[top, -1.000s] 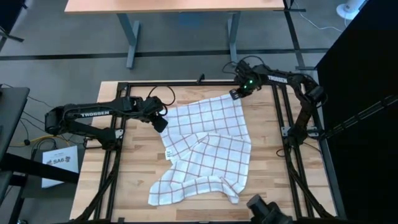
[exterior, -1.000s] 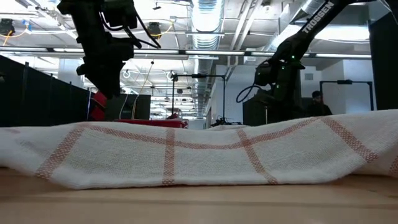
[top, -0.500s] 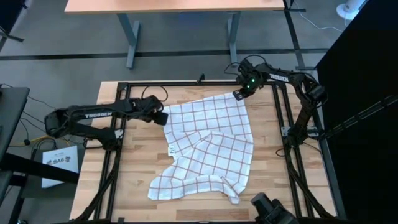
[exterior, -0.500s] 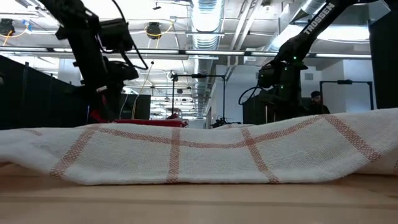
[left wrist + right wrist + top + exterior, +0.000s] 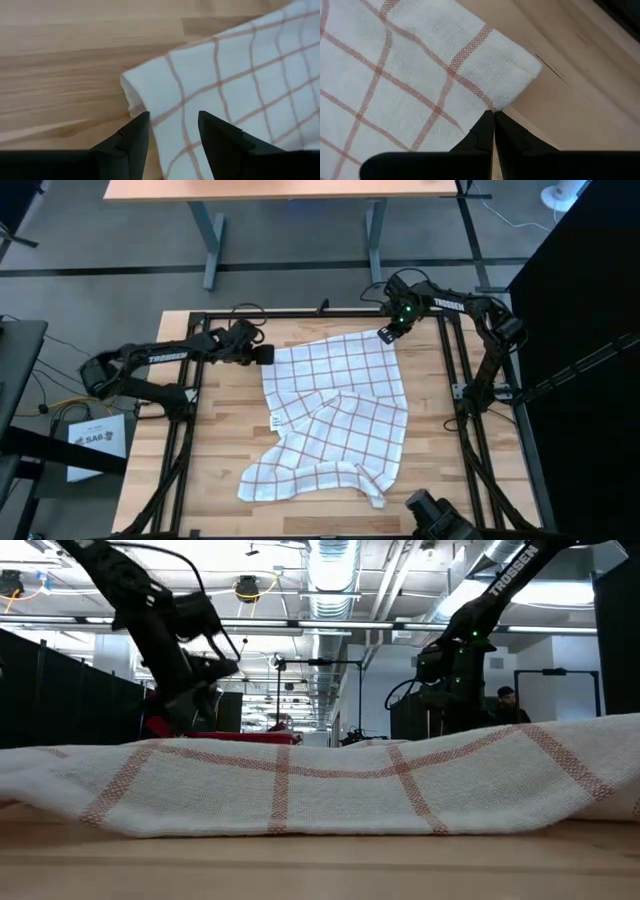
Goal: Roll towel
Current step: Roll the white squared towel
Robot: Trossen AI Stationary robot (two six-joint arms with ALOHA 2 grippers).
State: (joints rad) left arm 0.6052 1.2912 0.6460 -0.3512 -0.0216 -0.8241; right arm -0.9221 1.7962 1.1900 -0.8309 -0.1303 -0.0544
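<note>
across the middle of the wooden table (image 5: 215, 440) lies the checked towel (image 5: 335, 425), spread out with its lower part folded and rumpled. at its far right corner the right gripper (image 5: 493, 122) has its fingers pressed together, pinching the towel's edge. the left gripper (image 5: 170, 127) hovers with fingers apart over the far left corner.
</note>
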